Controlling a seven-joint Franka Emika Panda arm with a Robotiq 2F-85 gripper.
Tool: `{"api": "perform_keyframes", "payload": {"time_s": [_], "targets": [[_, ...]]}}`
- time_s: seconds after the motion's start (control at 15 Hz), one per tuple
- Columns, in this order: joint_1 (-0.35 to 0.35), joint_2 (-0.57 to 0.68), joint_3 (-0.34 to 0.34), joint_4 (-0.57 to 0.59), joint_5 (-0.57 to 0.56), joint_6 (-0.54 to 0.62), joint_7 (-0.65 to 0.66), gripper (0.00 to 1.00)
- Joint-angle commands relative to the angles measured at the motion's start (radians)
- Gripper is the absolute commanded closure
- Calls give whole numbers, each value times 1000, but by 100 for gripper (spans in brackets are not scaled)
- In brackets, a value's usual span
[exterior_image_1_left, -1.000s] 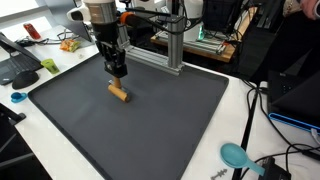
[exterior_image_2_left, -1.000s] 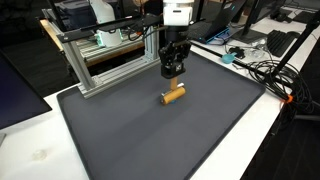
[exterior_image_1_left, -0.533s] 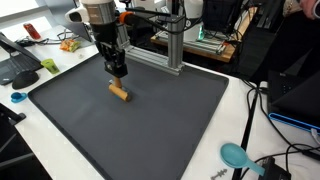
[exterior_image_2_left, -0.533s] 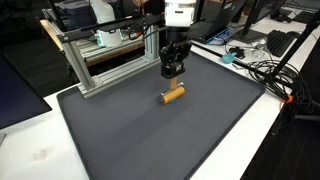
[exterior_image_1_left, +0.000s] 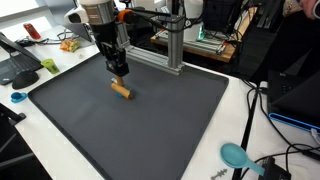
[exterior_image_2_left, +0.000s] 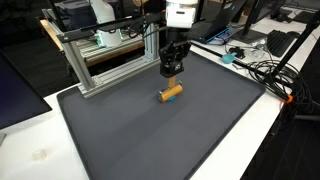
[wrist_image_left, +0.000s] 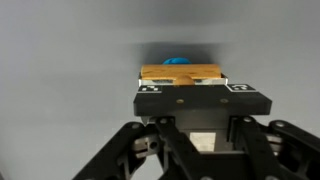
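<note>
My gripper hangs over the far part of a dark grey mat. An orange cylinder with a blue thing beneath it is right under the fingertips, also in the other exterior view, where the gripper is above it. In the wrist view the cylinder lies crosswise against the tips of the closed fingers, the blue thing behind. The fingers look shut on it, well above the mat.
An aluminium frame stands at the mat's far edge, close behind the gripper, and shows in both exterior views. A teal scoop and cables lie on the white table beside the mat. A small blue item lies off the mat.
The orange cylinder has stayed under the gripper in both exterior views. The arm has barely moved.
</note>
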Motion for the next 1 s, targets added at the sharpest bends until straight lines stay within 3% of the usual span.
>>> {"api": "perform_keyframes", "payload": {"time_s": [0.0,0.2,0.4,0.93], "targets": [[-11,53,13,1,36,-83,-31,78],[-11,54,15,9,38,-119,-35,78],[-10,49,13,2,32,-85,-31,78],[-5,27,9,-47,14,135,-23,78]]}}
